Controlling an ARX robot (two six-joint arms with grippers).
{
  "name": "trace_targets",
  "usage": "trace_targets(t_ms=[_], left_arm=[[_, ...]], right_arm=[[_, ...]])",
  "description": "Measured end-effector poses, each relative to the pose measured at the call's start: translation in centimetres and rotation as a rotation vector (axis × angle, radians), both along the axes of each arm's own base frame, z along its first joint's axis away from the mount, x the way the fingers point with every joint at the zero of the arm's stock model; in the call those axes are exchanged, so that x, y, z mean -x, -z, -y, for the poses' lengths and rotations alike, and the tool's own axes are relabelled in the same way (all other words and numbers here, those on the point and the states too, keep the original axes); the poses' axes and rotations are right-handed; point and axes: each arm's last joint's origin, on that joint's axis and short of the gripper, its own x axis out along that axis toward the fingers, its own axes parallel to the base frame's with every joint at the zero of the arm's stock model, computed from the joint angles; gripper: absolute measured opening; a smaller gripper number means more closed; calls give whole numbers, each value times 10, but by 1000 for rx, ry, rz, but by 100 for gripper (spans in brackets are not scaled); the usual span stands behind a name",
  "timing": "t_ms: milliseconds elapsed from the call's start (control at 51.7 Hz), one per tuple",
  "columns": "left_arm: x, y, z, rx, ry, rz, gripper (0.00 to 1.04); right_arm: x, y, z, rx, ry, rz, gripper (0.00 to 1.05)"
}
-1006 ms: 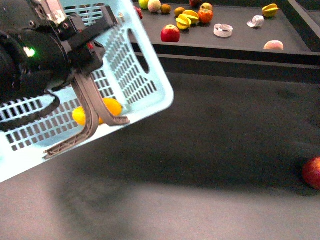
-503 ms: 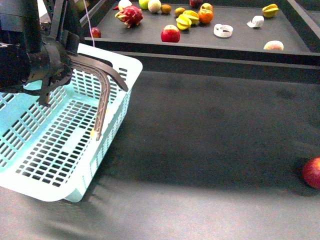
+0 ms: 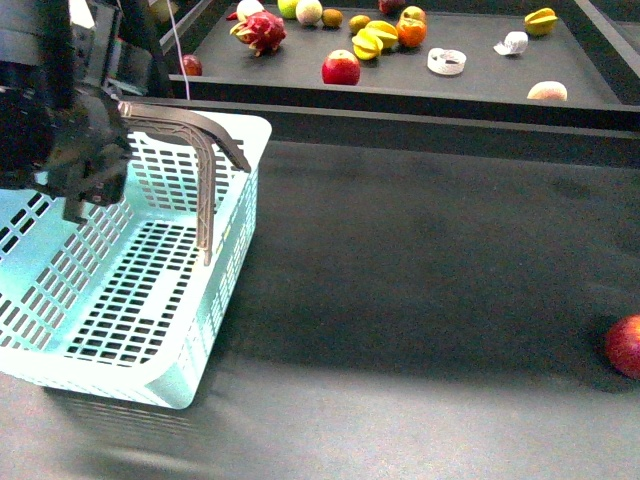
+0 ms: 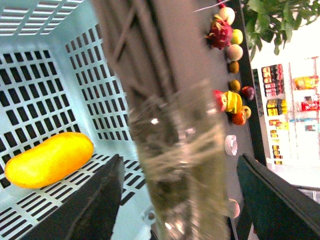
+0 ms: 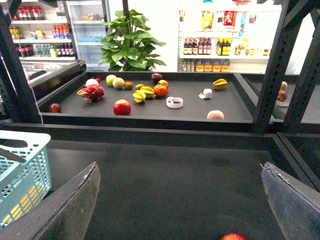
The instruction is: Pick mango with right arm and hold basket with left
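Your left gripper (image 4: pixel 175 165) has its jaws set around the taped handle (image 4: pixel 172 150) of the basket (image 3: pixel 60 270), while your right gripper (image 5: pixel 180 200) hangs wide and empty – the mango (image 4: pixel 49 160) lies inside the basket, long axis along its floor, far over on the left arm's side

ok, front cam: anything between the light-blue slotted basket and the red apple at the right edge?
Nothing: only bare dark tabletop between the basket and the apple, seen in the front view.
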Motion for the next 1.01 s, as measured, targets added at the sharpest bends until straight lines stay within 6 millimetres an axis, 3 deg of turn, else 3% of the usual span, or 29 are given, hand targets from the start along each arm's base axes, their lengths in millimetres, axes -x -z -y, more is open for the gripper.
trace_targets(t_ms=[174, 329, 484, 581, 658, 755, 929, 1006], left_arm=[[43, -37, -28, -71, 46, 73, 100], [95, -49, -60, -142, 20, 75, 99], [144, -61, -69, -309, 34, 86, 99], [151, -61, -69, -368, 76, 80, 98], [163, -58, -68, -677, 305, 262, 78], [182, -65, -58, -1010, 356, 290, 52], [210, -64, -56, -1118, 390, 267, 6], [220, -64, -56, -1124, 389, 267, 4]], right_arm=[[0, 0, 0, 0, 0, 0, 96], [0, 0, 0, 0, 0, 0, 96], [0, 0, 0, 0, 0, 0, 96], [0, 0, 0, 0, 0, 0, 96], [0, 0, 0, 0, 0, 0, 96], [0, 0, 0, 0, 0, 0, 96], [0, 0, 0, 0, 0, 0, 96], [0, 0, 0, 0, 0, 0, 96]])
